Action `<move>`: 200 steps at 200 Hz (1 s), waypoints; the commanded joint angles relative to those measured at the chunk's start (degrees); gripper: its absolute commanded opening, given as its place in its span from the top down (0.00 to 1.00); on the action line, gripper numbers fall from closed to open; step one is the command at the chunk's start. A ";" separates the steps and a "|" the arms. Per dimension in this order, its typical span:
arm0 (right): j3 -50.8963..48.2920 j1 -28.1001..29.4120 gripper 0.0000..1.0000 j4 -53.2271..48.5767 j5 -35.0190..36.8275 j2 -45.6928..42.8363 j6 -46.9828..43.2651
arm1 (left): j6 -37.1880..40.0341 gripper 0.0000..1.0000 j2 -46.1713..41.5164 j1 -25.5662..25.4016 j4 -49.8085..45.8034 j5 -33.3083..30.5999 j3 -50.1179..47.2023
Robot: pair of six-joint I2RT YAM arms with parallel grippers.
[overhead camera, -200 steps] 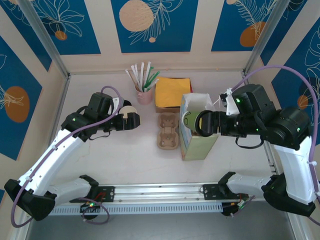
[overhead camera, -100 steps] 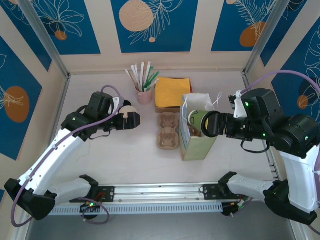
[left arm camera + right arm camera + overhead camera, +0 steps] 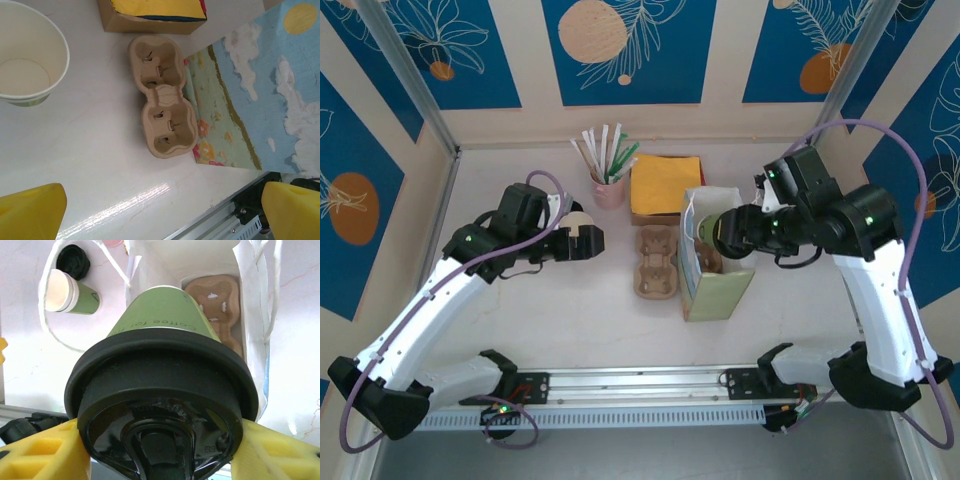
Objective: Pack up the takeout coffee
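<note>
While left end effector (image 3: 161,207) gapes wide, empty, right end effector (image 3: 157,450) part-closed, clamping takeout coffee (image 3: 160,320).

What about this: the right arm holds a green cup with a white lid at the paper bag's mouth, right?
Not quite: the lid is black, as the right wrist view shows. The right gripper holds the green cup at the mouth of the paper bag.

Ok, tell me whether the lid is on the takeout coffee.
On: the black lid covers the rim of the takeout coffee, gripped by the right hand.
</note>
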 commanded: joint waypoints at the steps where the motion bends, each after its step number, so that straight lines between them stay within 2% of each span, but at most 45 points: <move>1: -0.72 -0.91 0.42 -7.91 0.07 1.42 -1.74 | 1.46 0.00 -0.73 -0.57 0.48 0.77 1.35; 111: -3.86 -2.25 0.42 -7.57 -0.61 8.49 -1.88 | 3.13 0.00 -1.64 -0.57 0.46 1.62 0.56; 200: -6.60 -0.55 0.42 -8.17 -0.37 12.00 -1.72 | 3.66 0.00 -2.14 -0.58 0.77 1.53 -0.66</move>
